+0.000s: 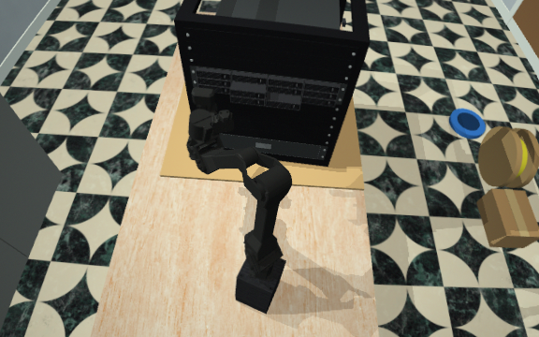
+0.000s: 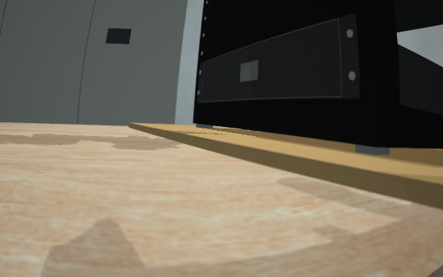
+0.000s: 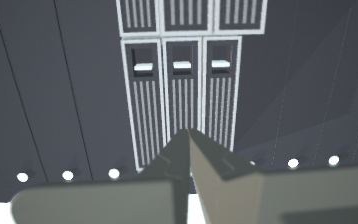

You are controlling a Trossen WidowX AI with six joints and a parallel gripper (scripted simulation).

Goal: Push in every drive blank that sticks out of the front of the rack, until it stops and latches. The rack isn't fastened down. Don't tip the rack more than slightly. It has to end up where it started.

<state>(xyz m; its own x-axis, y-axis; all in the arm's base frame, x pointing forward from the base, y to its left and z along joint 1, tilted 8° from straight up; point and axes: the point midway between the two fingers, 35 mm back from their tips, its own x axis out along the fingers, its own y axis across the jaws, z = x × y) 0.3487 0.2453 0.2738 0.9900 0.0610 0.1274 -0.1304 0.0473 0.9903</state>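
Observation:
The black rack [image 1: 269,70] stands on a tan board [image 1: 259,172] at the far end of the wooden table. A row of drive blanks [image 1: 269,91] runs across its front. Two of them, one left of the middle [image 1: 248,88] and one right of it [image 1: 284,98], look lighter and seem to stick out. My gripper [image 1: 202,95] is shut and empty at the left end of that row. In the wrist view the closed fingertips [image 3: 187,134] point at the middle of three slotted blanks [image 3: 181,95], close to its face; I cannot tell whether they touch.
A grey panel [image 1: 274,147] sits low in the rack and also shows in the exterior view [image 2: 275,65]. On the floor to the right lie a blue ring [image 1: 467,123], a round brown object [image 1: 508,156] and a cardboard box [image 1: 509,217]. A grey cabinet [image 1: 3,187] stands left.

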